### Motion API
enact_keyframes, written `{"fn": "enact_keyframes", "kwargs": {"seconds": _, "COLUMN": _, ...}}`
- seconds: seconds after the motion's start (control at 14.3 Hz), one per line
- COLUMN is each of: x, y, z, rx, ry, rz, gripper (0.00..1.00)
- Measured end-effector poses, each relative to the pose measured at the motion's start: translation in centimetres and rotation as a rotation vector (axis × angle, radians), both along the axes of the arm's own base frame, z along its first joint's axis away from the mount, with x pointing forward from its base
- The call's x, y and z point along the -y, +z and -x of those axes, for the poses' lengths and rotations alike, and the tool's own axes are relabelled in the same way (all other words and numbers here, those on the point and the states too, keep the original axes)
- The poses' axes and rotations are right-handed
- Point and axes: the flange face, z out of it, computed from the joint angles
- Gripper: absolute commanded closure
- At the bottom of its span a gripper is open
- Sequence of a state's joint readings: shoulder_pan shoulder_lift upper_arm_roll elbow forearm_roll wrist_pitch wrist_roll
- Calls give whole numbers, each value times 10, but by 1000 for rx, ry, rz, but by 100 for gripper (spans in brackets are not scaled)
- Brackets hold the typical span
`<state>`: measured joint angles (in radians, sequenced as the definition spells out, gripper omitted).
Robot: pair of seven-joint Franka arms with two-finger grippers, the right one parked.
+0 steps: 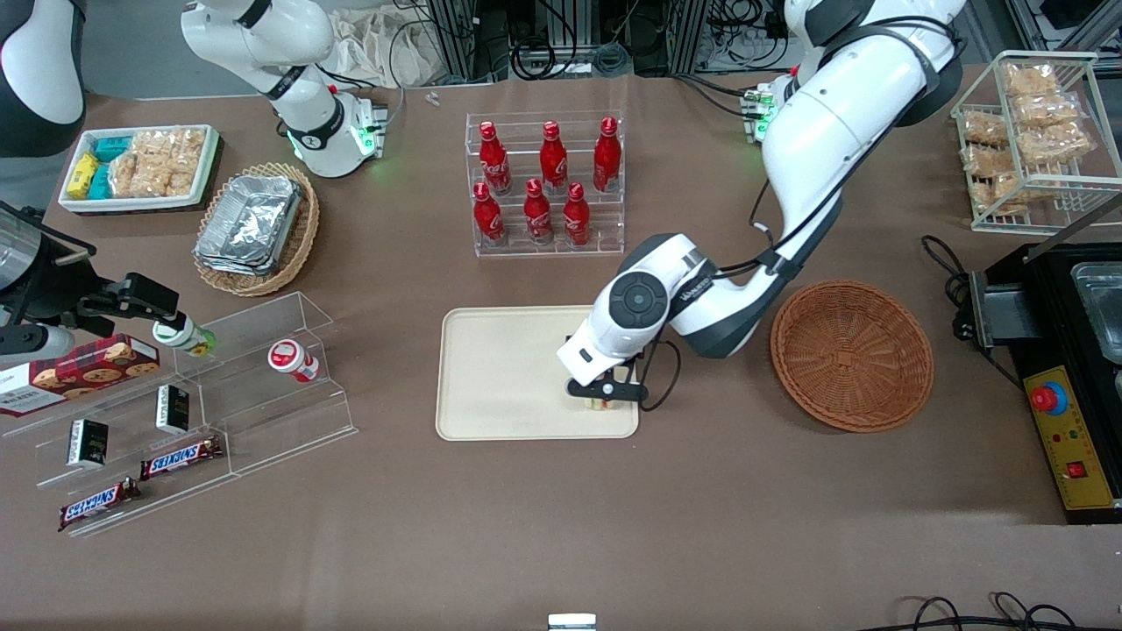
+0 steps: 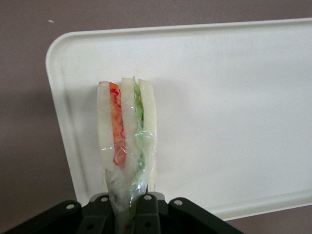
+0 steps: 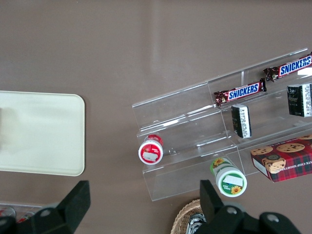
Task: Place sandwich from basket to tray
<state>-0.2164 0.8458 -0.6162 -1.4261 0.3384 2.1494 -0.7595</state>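
My left gripper (image 1: 605, 396) hangs low over the cream tray (image 1: 504, 372), at the tray's corner nearest the front camera on the working arm's end. It is shut on the sandwich (image 1: 599, 403). In the left wrist view the gripper (image 2: 127, 207) pinches the plastic-wrapped wedge (image 2: 126, 129) by its narrow end, with white bread, orange and green layers showing edge-on above the tray (image 2: 234, 112). I cannot tell if the sandwich touches the tray. The reddish-brown wicker basket (image 1: 852, 355) stands beside the tray toward the working arm's end, with nothing in it.
A clear rack of red bottles (image 1: 548, 184) stands farther from the camera than the tray. A clear stepped shelf with snacks (image 1: 175, 412), a tan basket of foil containers (image 1: 256, 226) and a white snack bin (image 1: 140, 166) lie toward the parked arm's end. A black control box (image 1: 1065, 421) is past the basket.
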Motion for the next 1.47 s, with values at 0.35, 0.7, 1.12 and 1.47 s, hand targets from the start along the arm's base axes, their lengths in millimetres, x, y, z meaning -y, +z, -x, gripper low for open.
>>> {"fn": "enact_keyframes", "kwargs": {"seconds": 0.35, "x": -3, "y": -14, "z": -3, "rx": 0, "ry": 7, "rz": -8, "gripper": 84}}
{"fn": "enact_keyframes", "kwargs": {"seconds": 0.7, "x": -12, "y": -16, "z": -11, "rx": 6, "ry": 23, "rz": -20, "gripper": 0}}
{"fn": "enact_keyframes", "kwargs": {"seconds": 1.12, "x": -17, "y": -19, "z": -15, "rx": 9, "ry": 32, "rz": -29, "gripper": 0}}
{"fn": "enact_keyframes", "kwargs": {"seconds": 1.47, "x": -36, "y": 12, "z": -35, "rx": 28, "ry": 63, "rz": -47, "gripper": 0}}
